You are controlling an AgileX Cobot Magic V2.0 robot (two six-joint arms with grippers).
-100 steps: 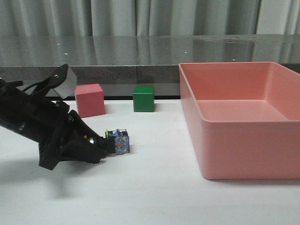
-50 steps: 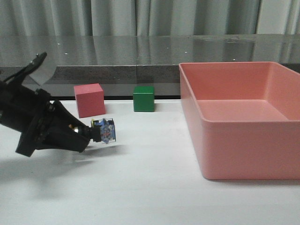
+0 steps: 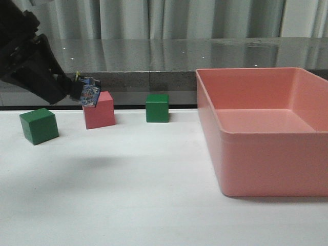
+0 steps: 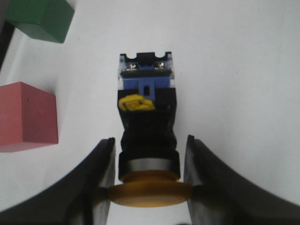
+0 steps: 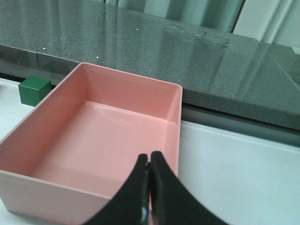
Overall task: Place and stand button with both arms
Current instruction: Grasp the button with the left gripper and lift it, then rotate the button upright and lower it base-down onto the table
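The table [image 3: 128, 205] is white and flat. A big pink box [image 3: 266, 130] sits on its right side, open at the top. Near the far edge stands a green cube [image 3: 157, 107]. A pink cube [image 3: 99, 109] stands to the left of it, also near the far edge. Another green cube [image 3: 39, 125] sits close to the left edge, a bit nearer to us.

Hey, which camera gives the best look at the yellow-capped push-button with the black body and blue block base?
The left wrist view: the yellow-capped push-button fills the centre, cap pinched between the left gripper fingers, blue base pointing away. The front view shows it small, held in the air in front of the pink cube. The right wrist view shows none of it.
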